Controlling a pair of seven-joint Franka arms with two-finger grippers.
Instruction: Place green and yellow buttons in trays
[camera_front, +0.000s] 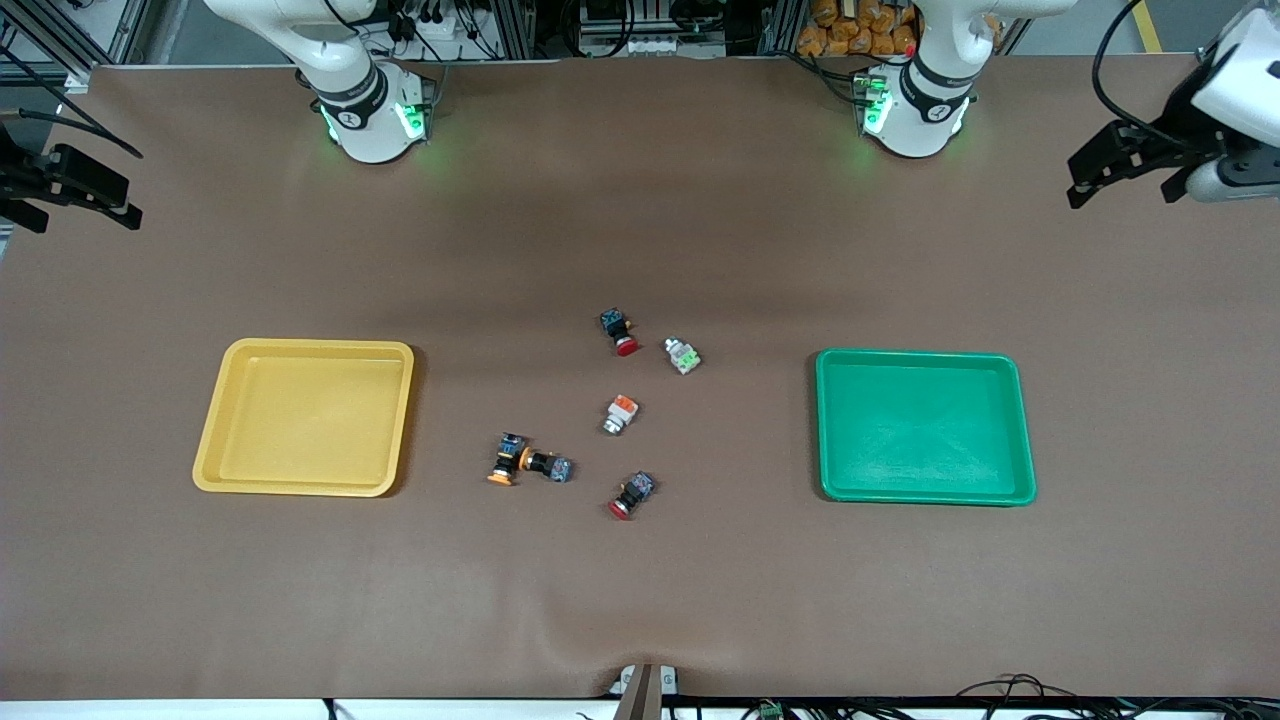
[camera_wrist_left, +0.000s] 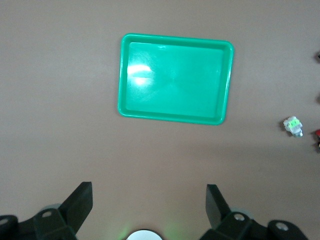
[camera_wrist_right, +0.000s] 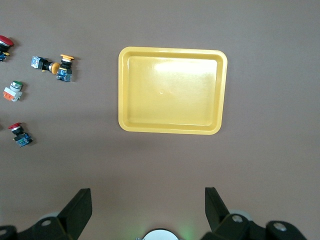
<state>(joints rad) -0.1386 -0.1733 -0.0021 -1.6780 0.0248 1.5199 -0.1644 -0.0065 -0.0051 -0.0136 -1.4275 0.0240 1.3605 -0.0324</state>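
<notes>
- Two trays lie on my worktop (camera_front: 640, 600): one yellow tray (camera_front: 305, 487) toward my right arm's end, one green tray (camera_front: 925, 495) toward my left arm's end, well apart, both with nothing in them.
- Six buttons lie between the trays, all on the bare worktop.
- Two dark-bodied buttons with orange-yellow caps — the first yellow-cap button (camera_front: 506, 460) and the second yellow-cap button (camera_front: 548, 465) — lie touching each other, nearest of all to the yellow tray.
- Two pale-bodied ones: the green-topped button (camera_front: 683, 355) and, nearer the front camera, the orange-topped button (camera_front: 620, 413).
- Two red-capped ones: the upper red button (camera_front: 620, 331) just beside the green-topped button, and the lower red button (camera_front: 633, 495), nearest the front camera of the six.
- My left pincer (camera_wrist_left: 147, 200) hangs over bare worktop near the green tray — fingers spread wide, nothing between them.
- My right pincer (camera_wrist_right: 147, 200) hangs over bare worktop near the yellow tray, fingers likewise wide apart and holding nothing.
</notes>
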